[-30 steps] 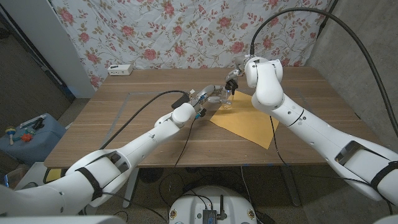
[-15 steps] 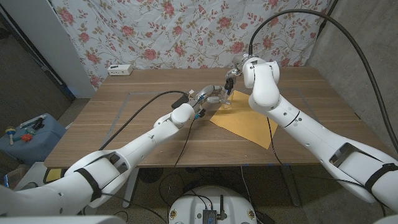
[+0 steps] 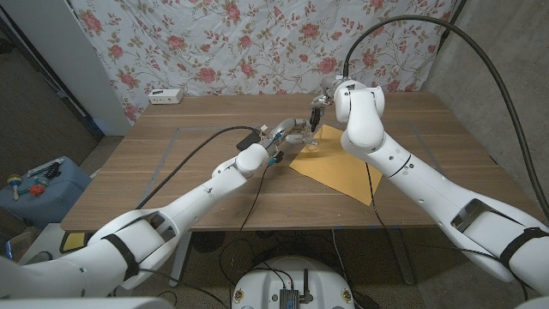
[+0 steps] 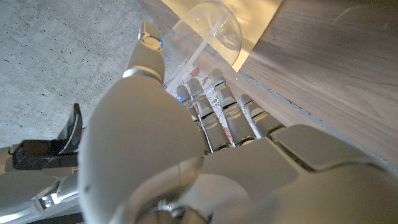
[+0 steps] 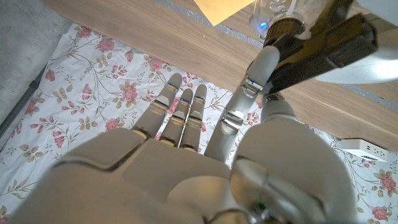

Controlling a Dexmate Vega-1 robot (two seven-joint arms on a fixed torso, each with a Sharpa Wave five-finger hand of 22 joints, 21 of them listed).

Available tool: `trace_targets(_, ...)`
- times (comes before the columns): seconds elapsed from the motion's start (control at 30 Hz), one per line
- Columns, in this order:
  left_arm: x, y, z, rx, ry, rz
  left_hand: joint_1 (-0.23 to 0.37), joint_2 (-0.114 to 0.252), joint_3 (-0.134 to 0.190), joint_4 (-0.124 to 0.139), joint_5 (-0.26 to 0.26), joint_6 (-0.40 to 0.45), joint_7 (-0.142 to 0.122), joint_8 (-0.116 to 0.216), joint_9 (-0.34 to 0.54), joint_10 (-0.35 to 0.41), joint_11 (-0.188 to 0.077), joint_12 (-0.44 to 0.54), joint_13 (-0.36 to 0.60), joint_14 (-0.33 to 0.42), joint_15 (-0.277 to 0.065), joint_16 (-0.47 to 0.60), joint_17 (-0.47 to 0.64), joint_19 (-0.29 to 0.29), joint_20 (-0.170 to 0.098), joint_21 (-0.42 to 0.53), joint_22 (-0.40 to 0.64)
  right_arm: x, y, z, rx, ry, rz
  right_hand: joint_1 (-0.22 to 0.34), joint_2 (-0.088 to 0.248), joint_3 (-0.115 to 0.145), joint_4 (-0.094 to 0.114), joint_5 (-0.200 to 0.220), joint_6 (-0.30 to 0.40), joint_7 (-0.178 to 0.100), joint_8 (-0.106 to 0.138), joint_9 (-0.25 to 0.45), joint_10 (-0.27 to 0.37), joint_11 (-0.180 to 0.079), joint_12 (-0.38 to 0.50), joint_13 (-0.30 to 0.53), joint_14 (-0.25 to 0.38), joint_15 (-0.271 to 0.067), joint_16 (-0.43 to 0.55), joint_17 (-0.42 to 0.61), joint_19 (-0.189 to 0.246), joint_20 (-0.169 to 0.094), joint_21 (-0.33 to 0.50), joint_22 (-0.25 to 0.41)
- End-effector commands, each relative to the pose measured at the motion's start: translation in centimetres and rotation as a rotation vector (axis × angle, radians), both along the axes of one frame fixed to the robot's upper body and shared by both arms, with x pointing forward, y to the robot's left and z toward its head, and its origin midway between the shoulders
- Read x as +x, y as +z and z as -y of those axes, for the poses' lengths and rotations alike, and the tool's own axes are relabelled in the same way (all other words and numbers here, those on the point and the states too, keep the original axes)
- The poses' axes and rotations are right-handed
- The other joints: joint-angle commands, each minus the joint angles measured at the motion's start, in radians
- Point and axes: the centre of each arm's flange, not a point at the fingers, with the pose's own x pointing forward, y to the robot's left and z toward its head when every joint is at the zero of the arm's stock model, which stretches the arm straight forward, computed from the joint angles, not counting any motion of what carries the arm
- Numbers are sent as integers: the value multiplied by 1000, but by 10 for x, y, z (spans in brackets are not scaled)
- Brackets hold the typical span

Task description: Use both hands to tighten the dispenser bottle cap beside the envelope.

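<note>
A small clear dispenser bottle (image 3: 314, 140) stands at the far corner of the yellow envelope (image 3: 339, 167) in the head view. My left hand (image 3: 292, 130) grips its body from the left side; in the left wrist view the fingers (image 4: 211, 106) wrap the clear bottle (image 4: 208, 31) beside the envelope (image 4: 264, 22). My right hand (image 3: 320, 106) is at the bottle's top. In the right wrist view that hand (image 5: 186, 143) has its fingers stretched apart and holds the black spray top between thumb and index finger, with the bottle (image 5: 277, 9) beyond its thumb. The cap itself is in view.
A white power strip (image 3: 165, 96) lies at the table's far left. The wooden table (image 3: 171, 172) has tape lines on its left half. A floral cloth hangs behind. Cables trail from both arms across the table.
My right hand has closed a little at the bottle's top. The left hand and the bottle have stayed put.
</note>
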Motion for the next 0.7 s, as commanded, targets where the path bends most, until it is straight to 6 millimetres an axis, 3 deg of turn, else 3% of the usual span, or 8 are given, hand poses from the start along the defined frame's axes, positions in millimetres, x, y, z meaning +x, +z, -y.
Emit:
trace_targets(0.03, -1, -3, 0, -3, 4, -5, -94, 129, 99, 92, 7, 166, 42, 8, 4, 89, -15, 7, 244, 10, -73, 4, 4, 9, -32, -2, 2, 1, -2, 0, 10, -12, 2, 2, 8, 8, -3, -7, 11, 2, 11, 1, 10, 0, 8, 3, 13, -21, 2, -1, 12, -2, 2, 2)
trace_targets(0.27, -1, -3, -1, -3, 6, -5, -94, 129, 99, 92, 7, 167, 41, 9, 3, 90, -15, 7, 243, 11, -73, 5, 5, 9, -32, -2, 2, -2, -1, 0, 9, -13, 19, -39, -11, -16, 11, -27, 4, 20, 18, -1, 8, 9, -4, 2, 21, -17, -2, 1, 14, 3, 0, 3)
trace_targets(0.67, 0, -2, -1, -8, 3, -4, -94, 129, 100, 93, 7, 168, 40, 8, 3, 91, -14, 7, 243, 11, -74, 5, 4, 9, -32, -2, 2, -8, 4, 4, 8, -35, 39, -134, -60, -71, 44, -45, -52, 29, -18, 0, 11, 26, -25, 4, 32, -1, -13, 6, 13, 18, -5, 3)
trace_targets(0.7, 0, -2, -1, -8, 3, -4, -95, 129, 100, 93, 7, 167, 40, 8, 3, 91, -14, 7, 243, 10, -74, 4, 4, 9, -32, -2, 2, -8, 5, 5, 6, -36, 42, -147, -65, -78, 49, -46, -55, 30, -23, 0, 9, 13, -28, 4, 32, 0, -15, 6, 14, 18, -5, 3)
